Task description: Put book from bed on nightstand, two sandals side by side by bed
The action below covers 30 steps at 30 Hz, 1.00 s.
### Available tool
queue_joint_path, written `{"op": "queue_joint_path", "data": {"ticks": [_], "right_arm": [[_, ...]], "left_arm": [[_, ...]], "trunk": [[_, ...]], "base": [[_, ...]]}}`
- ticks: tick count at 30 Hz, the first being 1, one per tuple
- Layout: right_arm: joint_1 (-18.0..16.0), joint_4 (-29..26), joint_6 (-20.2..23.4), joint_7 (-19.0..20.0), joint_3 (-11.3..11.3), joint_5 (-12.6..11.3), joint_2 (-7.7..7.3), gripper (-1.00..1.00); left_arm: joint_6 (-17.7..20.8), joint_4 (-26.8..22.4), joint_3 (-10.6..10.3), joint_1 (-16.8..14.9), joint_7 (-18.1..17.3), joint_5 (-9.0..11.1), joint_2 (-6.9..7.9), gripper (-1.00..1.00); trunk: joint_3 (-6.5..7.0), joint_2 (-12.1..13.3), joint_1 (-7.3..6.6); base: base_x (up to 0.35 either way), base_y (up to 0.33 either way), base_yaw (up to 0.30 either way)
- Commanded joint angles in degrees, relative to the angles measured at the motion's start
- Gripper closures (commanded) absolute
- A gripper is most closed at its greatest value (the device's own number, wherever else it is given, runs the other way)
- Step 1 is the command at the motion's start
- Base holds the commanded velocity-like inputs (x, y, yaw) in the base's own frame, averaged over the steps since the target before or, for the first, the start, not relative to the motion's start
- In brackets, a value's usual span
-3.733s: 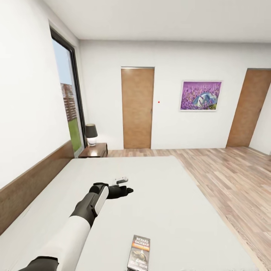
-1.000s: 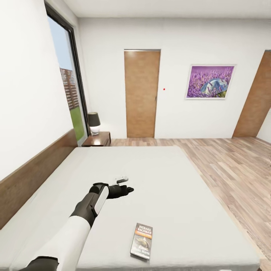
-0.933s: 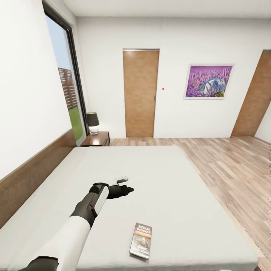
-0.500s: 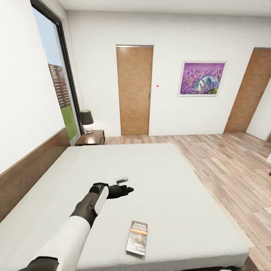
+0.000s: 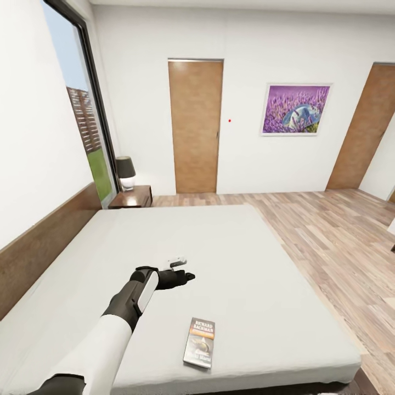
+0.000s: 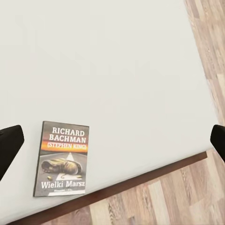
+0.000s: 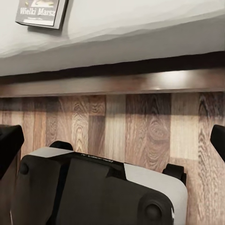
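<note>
The book [image 5: 199, 343] lies flat near the foot edge of the bed [image 5: 230, 258], dark cover up with white "Richard Bachman" lettering. My left gripper [image 5: 186, 276] hovers open over the mattress, a little beyond and left of the book. In the left wrist view the book [image 6: 63, 159] lies close to one fingertip [image 6: 9, 147] of the open left gripper [image 6: 112, 145]. My right gripper [image 7: 112, 140] is open, low by the bed frame [image 7: 112, 82], with the book's corner [image 7: 41, 13] above. A nightstand [image 5: 131, 196] stands at the bed's far corner. The sandals are out of view.
A black lamp [image 5: 125, 173] sits on the nightstand beside the tall window [image 5: 82, 115]. Two brown doors [image 5: 195, 126] and a lavender painting [image 5: 296, 108] line the far wall. Wood floor [image 5: 334, 241] stretches right of the bed. The robot's base [image 7: 98, 192] is under the right gripper.
The camera has tipped down and turned a little; the bed's foot edge and corner now show. The left arm holds the same pose and the book lies where it was.
</note>
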Motion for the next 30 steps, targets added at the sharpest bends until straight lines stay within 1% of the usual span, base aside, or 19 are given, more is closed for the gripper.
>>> {"op": "queue_joint_path", "data": {"ticks": [1,30], "right_arm": [[-0.09,0.19,-0.18,0.23,-0.25,-0.09,-0.02,-1.00],[-0.09,0.19,-0.18,0.15,-0.27,-0.09,-0.02,-1.00]], "left_arm": [[0.28,-0.05,0.01,-0.05,0.00,0.17,0.00,-1.00],[0.28,-0.05,0.01,-0.05,-0.06,0.17,0.00,-1.00]], "trunk": [[-0.23,-0.14,0.04],[-2.85,-0.14,0.04]], "base": [[0.000,0.000,0.000],[0.000,0.000,0.000]]}}
